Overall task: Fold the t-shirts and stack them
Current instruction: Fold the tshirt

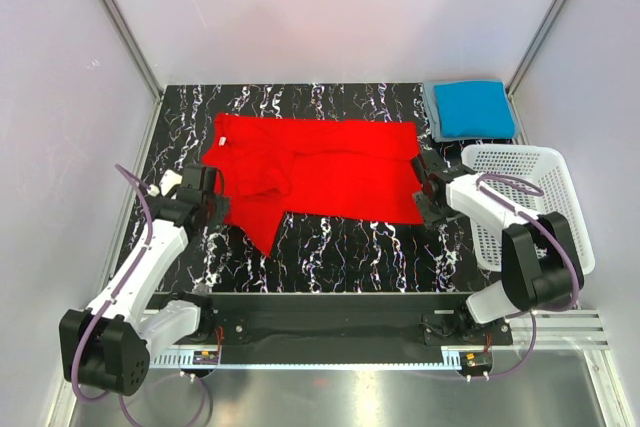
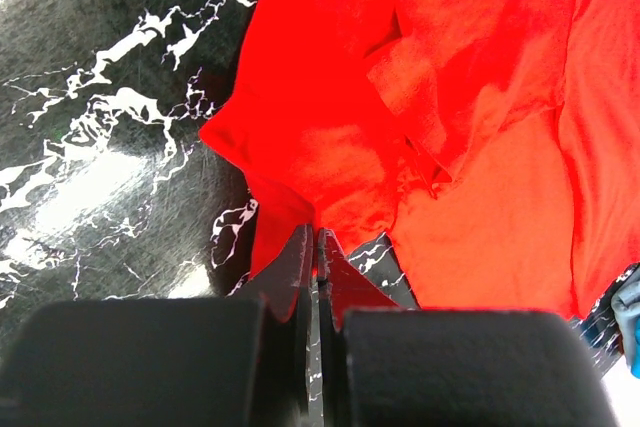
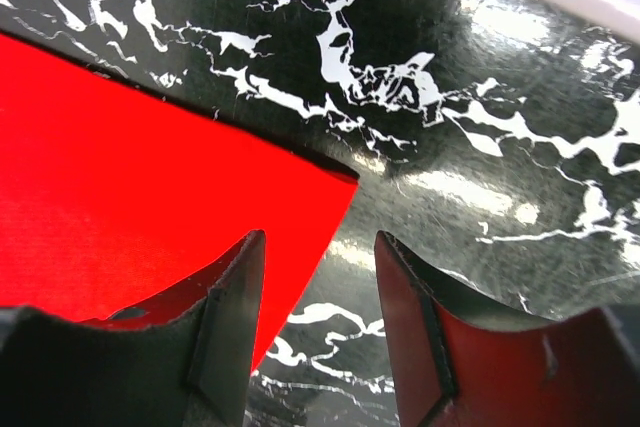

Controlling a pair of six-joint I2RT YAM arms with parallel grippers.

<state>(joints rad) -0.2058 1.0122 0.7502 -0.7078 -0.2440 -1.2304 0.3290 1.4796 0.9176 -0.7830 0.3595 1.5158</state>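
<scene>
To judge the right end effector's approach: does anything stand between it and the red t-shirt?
Nothing visible does. The right end effector stands open directly over the corner of the red t-shirt, with only the table around it.

Bright, even light falls from overhead. In the top view the pale walls [image 1: 330, 17] are nearly washed out and shadows are soft. The glossy marble table [image 2: 90, 177] throws broad white glare in both wrist views. The red t-shirt [image 1: 320, 172] is so saturated that its folds barely read. Close to the lens, the left gripper [image 2: 318, 239] and right gripper [image 3: 320, 242] look dark and soft-focused, their inner faces tinted red.
</scene>
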